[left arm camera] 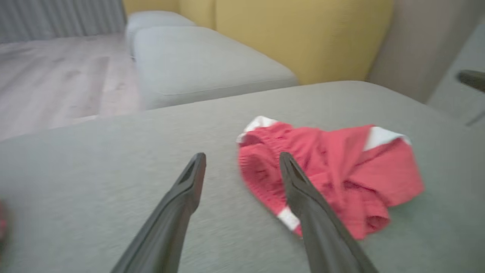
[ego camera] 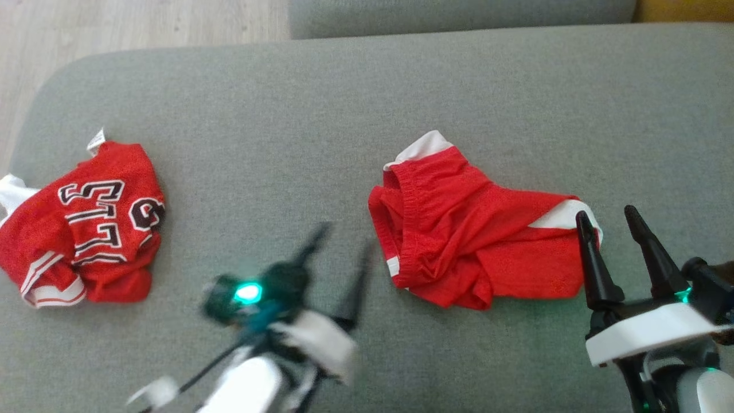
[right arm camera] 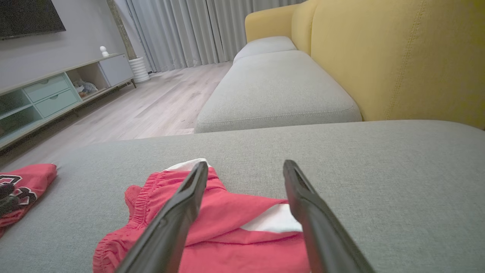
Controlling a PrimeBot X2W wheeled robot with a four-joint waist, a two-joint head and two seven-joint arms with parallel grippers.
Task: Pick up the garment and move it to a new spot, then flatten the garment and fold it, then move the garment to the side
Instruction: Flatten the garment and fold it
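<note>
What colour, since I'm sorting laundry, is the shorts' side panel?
White panel on red shorts; the head view shows it best.

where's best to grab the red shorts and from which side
Likely the white-trimmed leg corner of the shorts, from above on the robot's right: it lies flat at the edge beside the open right gripper; the waistband end is bunched.

left gripper (ego camera: 342, 240): fingers stood wide apart, held nothing, blurred, lower centre-left | right gripper (ego camera: 606, 213): fingers stood wide apart, held nothing, sharp, lower right | both pointed up the head view
</note>
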